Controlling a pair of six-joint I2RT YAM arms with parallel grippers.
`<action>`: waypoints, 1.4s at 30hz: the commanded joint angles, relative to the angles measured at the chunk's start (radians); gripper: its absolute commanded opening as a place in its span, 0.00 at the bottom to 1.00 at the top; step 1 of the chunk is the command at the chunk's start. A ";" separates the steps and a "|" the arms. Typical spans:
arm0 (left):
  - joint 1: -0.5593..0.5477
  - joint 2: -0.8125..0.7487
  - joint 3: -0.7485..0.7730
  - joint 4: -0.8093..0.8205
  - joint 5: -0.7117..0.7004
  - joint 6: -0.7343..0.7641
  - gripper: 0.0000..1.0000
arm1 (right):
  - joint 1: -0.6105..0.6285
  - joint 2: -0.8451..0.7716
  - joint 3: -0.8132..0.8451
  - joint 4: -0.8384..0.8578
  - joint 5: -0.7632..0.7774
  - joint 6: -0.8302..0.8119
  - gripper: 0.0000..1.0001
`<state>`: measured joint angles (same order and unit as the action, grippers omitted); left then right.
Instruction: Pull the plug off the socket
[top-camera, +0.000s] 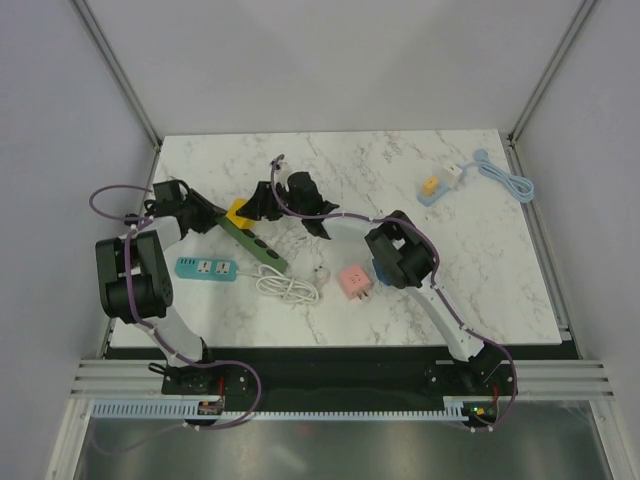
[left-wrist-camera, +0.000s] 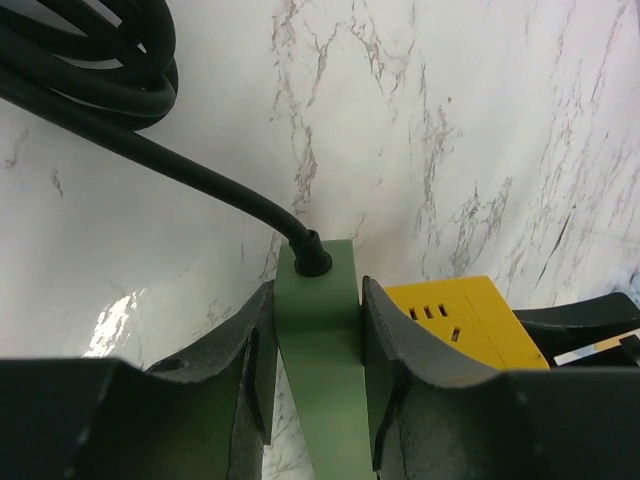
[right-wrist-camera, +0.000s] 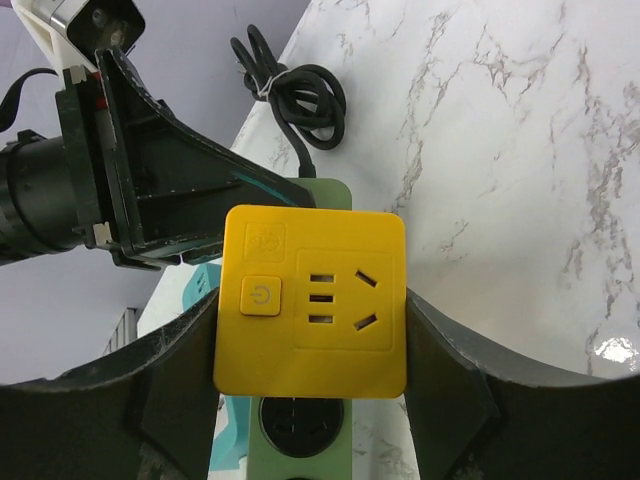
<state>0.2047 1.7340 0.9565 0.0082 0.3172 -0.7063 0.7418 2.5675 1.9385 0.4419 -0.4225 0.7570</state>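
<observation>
**Two robot arms clamp a green power strip and the yellow plug seated on it**

A white marble desk (top-camera: 480, 260) fills the overhead view, with two black-and-white arms reaching in from its near edge toward the left-centre.

A long green power strip (top-camera: 262, 248) lies diagonally there. The left end effector (left-wrist-camera: 316, 340) is closed on the strip's far end, and each dark finger presses flat against one long side. A thick black cable (left-wrist-camera: 200, 180) leaves that end and loops into a coil on the desk beyond it.

A square yellow plug (right-wrist-camera: 315, 300) with a power button and pin slots on its face sits on top of the strip, close to the left arm's fingers. The right end effector (right-wrist-camera: 312, 350) is spread only as wide as the plug and clamped on it, with one finger against each opposite side. One of the strip's sockets shows just below it.

Nearer the arms lie a teal power strip (top-camera: 205, 268), a coiled white cable (top-camera: 288, 287) and a pink adapter cube (top-camera: 355, 281). A light blue cable (top-camera: 505, 178) lies well apart at the far right.
</observation>
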 joint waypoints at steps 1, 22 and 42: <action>-0.039 -0.033 0.011 -0.079 0.140 0.103 0.02 | -0.084 -0.099 0.019 0.016 0.209 -0.091 0.00; -0.039 -0.047 0.008 -0.085 0.123 0.111 0.02 | -0.081 -0.090 0.035 0.025 0.209 -0.136 0.00; -0.041 -0.044 0.008 -0.088 0.120 0.114 0.02 | -0.159 -0.171 -0.070 0.079 0.141 -0.027 0.00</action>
<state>0.1791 1.7199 0.9646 -0.0109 0.3496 -0.6876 0.7162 2.4756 1.8427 0.3992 -0.4320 0.7593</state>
